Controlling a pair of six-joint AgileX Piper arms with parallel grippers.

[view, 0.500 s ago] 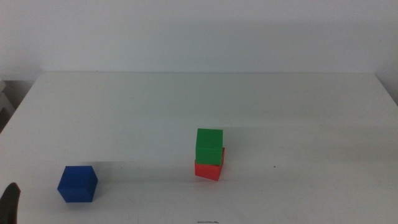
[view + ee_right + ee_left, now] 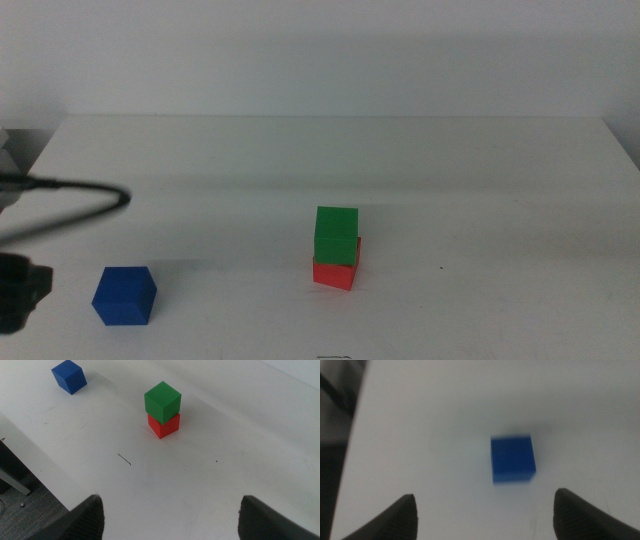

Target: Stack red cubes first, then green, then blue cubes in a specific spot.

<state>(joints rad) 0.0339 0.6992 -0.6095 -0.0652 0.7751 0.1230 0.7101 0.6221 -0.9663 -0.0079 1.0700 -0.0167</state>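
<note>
Now the left gripper [image 2: 485, 510] hangs to the left of the blue cube [image 2: 125, 296], jaws spread wide and empty, cube near the table's [image 2: 480, 160] front-left edge. Right gripper [image 2: 170, 515] waits out of the way, also open. Farther in, the green cube [image 2: 337, 235] sits slightly skewed on the red cube [image 2: 335, 272]. Risk: an off-centre grasp or a nudge when placing blue could topple that offset stack.

No writing anywhere.
The cubes' faces and the white tabletop [image 2: 480, 180] carry no readable text, labels or numbers.
</note>
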